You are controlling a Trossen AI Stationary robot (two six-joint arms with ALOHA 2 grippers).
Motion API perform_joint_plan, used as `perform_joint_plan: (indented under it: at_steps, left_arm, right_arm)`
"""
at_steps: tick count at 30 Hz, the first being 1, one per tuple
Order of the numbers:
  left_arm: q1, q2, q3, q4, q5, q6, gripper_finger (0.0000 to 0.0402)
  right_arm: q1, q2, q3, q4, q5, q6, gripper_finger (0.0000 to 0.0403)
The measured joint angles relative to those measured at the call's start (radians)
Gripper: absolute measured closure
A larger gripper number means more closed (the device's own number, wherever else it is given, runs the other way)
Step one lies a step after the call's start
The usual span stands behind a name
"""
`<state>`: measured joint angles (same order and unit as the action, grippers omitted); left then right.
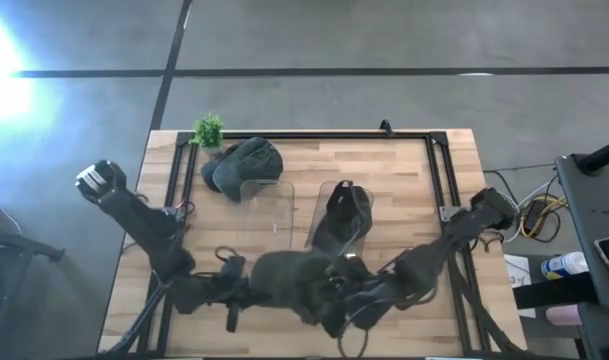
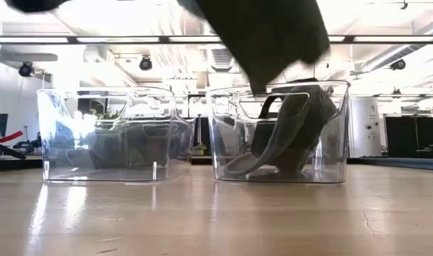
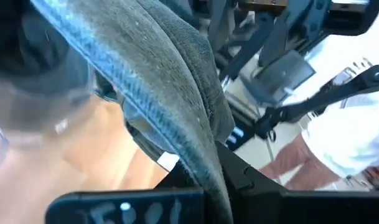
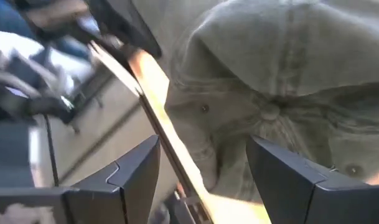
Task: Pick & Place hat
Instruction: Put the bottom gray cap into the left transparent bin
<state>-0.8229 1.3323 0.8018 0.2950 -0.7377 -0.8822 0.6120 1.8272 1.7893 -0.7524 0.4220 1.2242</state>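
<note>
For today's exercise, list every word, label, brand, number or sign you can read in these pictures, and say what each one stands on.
No text here can be read.
White handwritten marks on the left gripper's dark body, left wrist view: too blurred to read.
The held hat, the hat in the clear bin, the bin and the table: no lettering shows.

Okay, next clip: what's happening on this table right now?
Both arms reach in over the near edge of the table, and a grey-green hat hangs between the left hand and the right hand, lifted off the wood. Two clear bins stand behind: the right bin already holds a dark cap, the left bin looks empty. More hats lie piled near the far edge.
</note>
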Motion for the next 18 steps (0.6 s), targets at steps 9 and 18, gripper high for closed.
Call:
perform_joint_plan:
  at_steps: [9,18]
  left_arm:
    - [-0.037,-0.181,0.007,-0.083,-0.361,0.25,0.0397]
    - [-0.029,-0.299,0.05,-0.299,-0.83,0.567,0.0397]
  right_arm:
    - [0.042,-0.104,-0.005,-0.021,0.264,-0.03,0.017]
    - [0.04,-0.105,-0.011,-0.085,0.289,0.03,0.017]
